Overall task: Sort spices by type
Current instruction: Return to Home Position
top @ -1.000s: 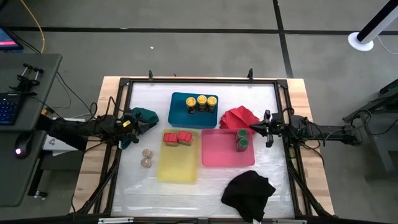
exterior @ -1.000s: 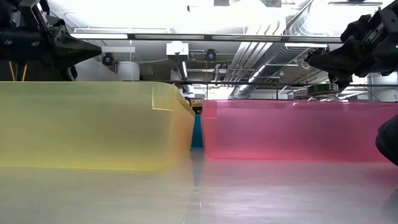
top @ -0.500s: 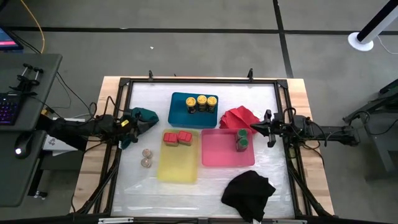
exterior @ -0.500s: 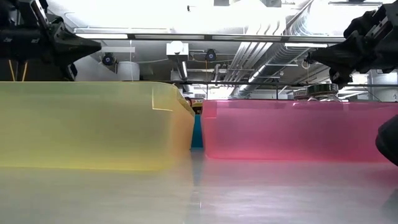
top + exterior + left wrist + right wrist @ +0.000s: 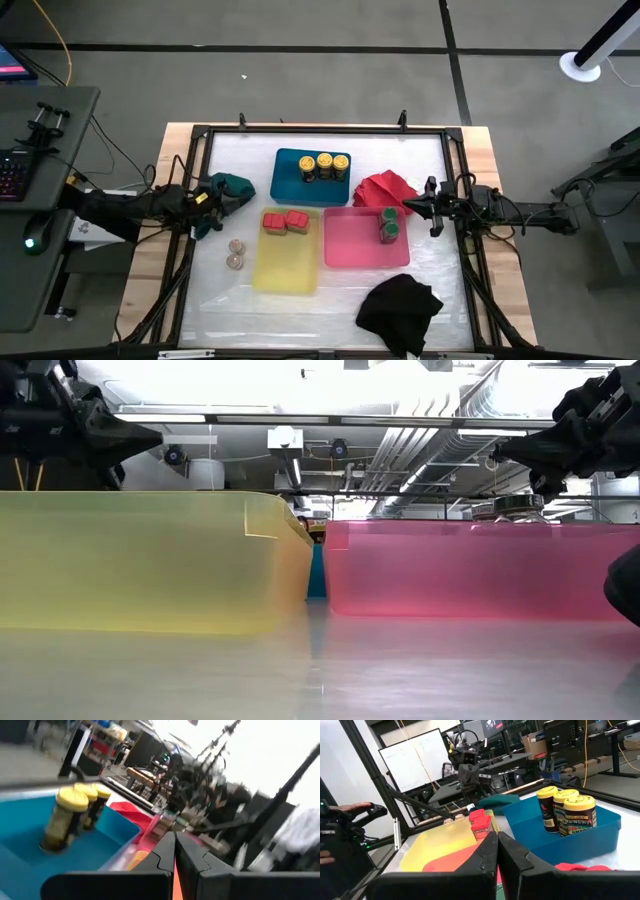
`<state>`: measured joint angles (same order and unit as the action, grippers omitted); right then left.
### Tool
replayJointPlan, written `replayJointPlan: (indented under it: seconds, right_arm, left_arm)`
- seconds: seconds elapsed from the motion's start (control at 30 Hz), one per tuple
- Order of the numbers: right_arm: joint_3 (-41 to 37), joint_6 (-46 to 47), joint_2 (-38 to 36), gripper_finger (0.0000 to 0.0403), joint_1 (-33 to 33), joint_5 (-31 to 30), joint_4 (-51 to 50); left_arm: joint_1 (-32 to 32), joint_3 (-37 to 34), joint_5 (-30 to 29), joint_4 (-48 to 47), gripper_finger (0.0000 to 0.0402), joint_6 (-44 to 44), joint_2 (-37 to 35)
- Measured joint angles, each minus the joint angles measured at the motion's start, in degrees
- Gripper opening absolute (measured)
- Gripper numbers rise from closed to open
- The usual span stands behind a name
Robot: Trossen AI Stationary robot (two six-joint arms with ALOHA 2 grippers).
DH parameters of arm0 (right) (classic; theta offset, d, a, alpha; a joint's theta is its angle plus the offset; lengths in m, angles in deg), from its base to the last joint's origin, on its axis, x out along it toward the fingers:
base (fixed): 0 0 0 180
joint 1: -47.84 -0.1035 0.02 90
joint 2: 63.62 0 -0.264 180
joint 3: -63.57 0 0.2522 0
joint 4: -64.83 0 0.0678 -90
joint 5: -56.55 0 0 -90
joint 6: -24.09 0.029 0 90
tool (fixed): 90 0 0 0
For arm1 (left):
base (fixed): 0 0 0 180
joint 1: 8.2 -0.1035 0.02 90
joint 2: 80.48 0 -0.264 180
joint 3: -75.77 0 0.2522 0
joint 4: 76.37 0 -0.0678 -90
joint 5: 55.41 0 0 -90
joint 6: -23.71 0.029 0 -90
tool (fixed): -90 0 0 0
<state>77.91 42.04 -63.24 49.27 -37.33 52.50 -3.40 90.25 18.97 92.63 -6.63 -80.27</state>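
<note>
Three yellow-lidded spice jars (image 5: 324, 164) stand in the blue tray (image 5: 290, 188). Two red-lidded jars (image 5: 285, 221) stand at the far end of the yellow tray (image 5: 287, 265). Green-lidded jars (image 5: 388, 225) stand in the pink tray (image 5: 355, 250). Two silvery-lidded jars (image 5: 235, 253) stand on the table, left of the yellow tray. My left gripper (image 5: 218, 200) hovers shut at the table's left edge, pointing level toward the trays. My right gripper (image 5: 408, 208) hovers shut at the right edge, facing it. In both wrist views the fingers (image 5: 175, 855) (image 5: 497, 851) are closed together on nothing.
A teal cloth (image 5: 236, 187) lies just beyond my left gripper, a red cloth (image 5: 385, 187) beside the blue tray near my right gripper, and a black cloth (image 5: 400, 310) at the near right. A black frame (image 5: 320, 130) runs around the table.
</note>
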Motion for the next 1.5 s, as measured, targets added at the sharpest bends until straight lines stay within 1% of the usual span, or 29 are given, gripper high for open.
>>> replayJointPlan:
  seconds: [0.13, 0.2, 0.23, 0.3, 0.33, 0.4, 0.63, 1.5]
  right_arm:
    - [0.0, 0.0, 0.0, 0.0001, 0.0, 0.0, 0.0]
    - [0.0, 0.0, 0.0, 0.0001, 0.0, 0.0, 0.0]
    - [0.0, 0.0, 0.0, 0.0001, 0.0, 0.0, 0.0]
    - [0.0, 0.0, 0.0, 0.0001, 0.0, 0.0, 0.0]
    - [0.0, 0.0, 0.0, 0.0001, 0.0, 0.0, 0.0]
    - [0.0, 0.0, 0.0, 0.0001, 0.0, 0.0, 0.0]
    - [0.0, 0.0, 0.0, 0.0001, 0.0, 0.0, 0.0]
    - [0.0, 0.0, 0.0, 0.0001, 0.0, 0.0, 0.0]
  left_arm:
    - [0.0, 0.0, 3.1, -0.5, 0.0001, 18.7, 0.0]
    - [-0.4, 0.0, 6.3, -1.0, 0.0001, 27.7, 0.0]
    - [-0.8, 0.0, 7.9, -1.2, 0.0001, 31.2, 0.0]
    - [-1.6, 0.0, 11.1, -1.8, 0.0001, 34.3, 0.0]
    - [-2.1, 0.0, 12.6, -2.0, 0.0001, 34.7, 0.0]
    - [-2.6, 0.0, 13.7, -2.1, 0.0001, 33.7, 0.0]
    - [-2.6, 0.0, 13.5, -2.1, 0.0001, 29.0, 0.6]
    - [-2.6, 0.0, 13.4, -2.1, 0.0001, 29.0, 0.6]
